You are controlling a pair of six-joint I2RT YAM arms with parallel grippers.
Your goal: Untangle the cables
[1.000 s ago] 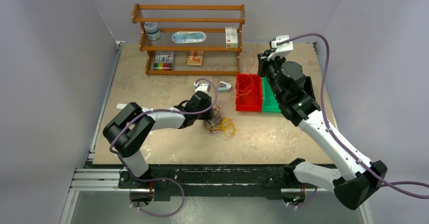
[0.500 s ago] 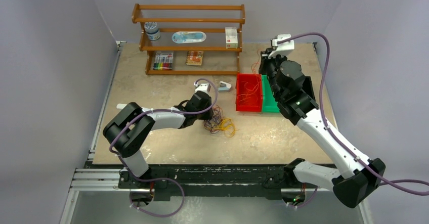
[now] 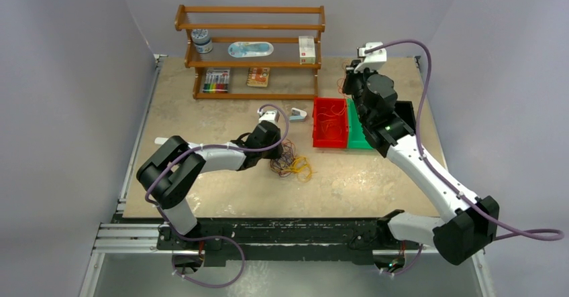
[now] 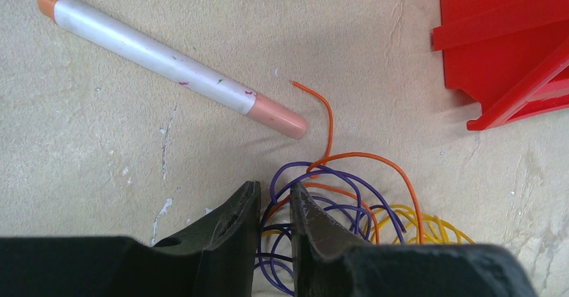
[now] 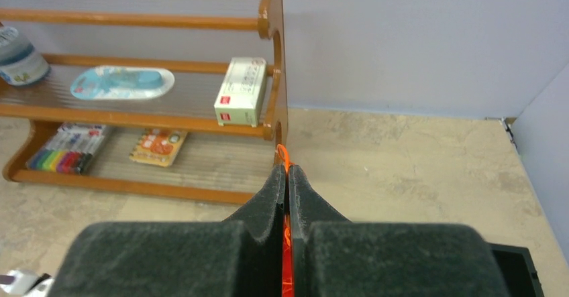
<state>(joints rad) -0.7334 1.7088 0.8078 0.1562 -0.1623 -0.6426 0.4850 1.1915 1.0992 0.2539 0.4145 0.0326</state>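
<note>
**Left claw** (image 4: 274, 196): low over the surface (image 3: 221, 119), at the left edge of the cables (image 4: 349, 206). The fingers stand a narrow gap apart. Purple, yellow and dark strands cross that gap. Whether any strand is pinched cannot be told. The rest of the tangle spreads to the right of the fingers. One orange loop arches above it, and a loose orange end curls toward a white pen (image 4: 171, 62) lying just beyond.

**Right claw** (image 5: 287, 175): raised at the far right, facing the wooden shelf (image 5: 272, 62). The fingers are pressed together on an orange cable (image 5: 284, 155). Its end shows just past the tips, and it runs down between the pads.

**Location of cables**: the main tangle lies mid-surface, near the red bin (image 3: 330, 121) and well apart from the right claw. Thin orange strands hang from the right claw, across the view from above of that bin. A green bin (image 3: 357, 136) touches its right side.
</note>
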